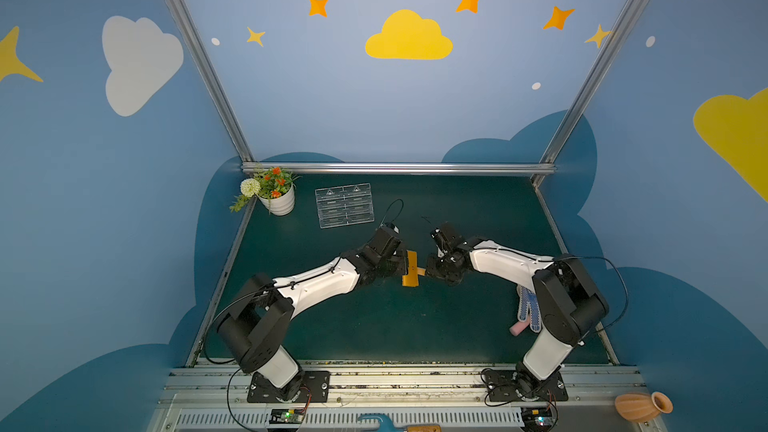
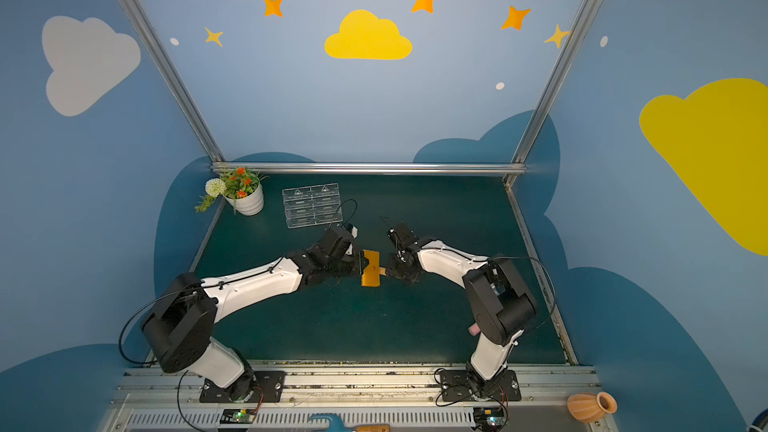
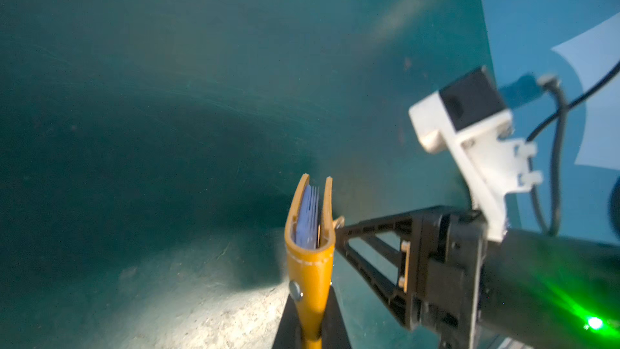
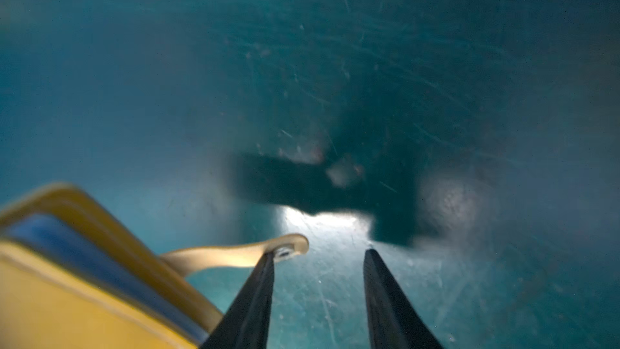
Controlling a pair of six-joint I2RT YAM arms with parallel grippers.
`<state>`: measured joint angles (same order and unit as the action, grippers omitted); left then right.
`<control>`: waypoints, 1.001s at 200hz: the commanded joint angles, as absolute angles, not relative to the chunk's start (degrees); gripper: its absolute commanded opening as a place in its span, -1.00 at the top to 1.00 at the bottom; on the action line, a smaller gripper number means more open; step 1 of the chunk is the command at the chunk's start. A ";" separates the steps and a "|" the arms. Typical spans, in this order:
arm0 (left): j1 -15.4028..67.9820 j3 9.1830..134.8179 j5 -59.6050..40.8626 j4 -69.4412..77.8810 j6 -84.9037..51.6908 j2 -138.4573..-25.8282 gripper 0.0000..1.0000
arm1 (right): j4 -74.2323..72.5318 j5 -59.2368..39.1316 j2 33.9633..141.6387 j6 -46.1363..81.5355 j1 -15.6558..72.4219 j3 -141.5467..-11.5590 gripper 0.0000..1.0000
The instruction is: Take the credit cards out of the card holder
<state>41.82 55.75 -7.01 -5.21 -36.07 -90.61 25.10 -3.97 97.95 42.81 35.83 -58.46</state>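
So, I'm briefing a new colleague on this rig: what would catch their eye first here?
The orange card holder, held on edge at mid-table by the shut left hand, sleeves showing inside. The right hand is beside it, jaws open, one finger at the snap tab. A clear tiered stand and a flower pot sit at the back left.
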 commanded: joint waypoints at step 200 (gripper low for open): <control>34.36 51.39 -20.21 7.57 -51.08 -86.09 0.92 | -18.48 -28.87 83.66 58.92 28.90 -40.25 -0.48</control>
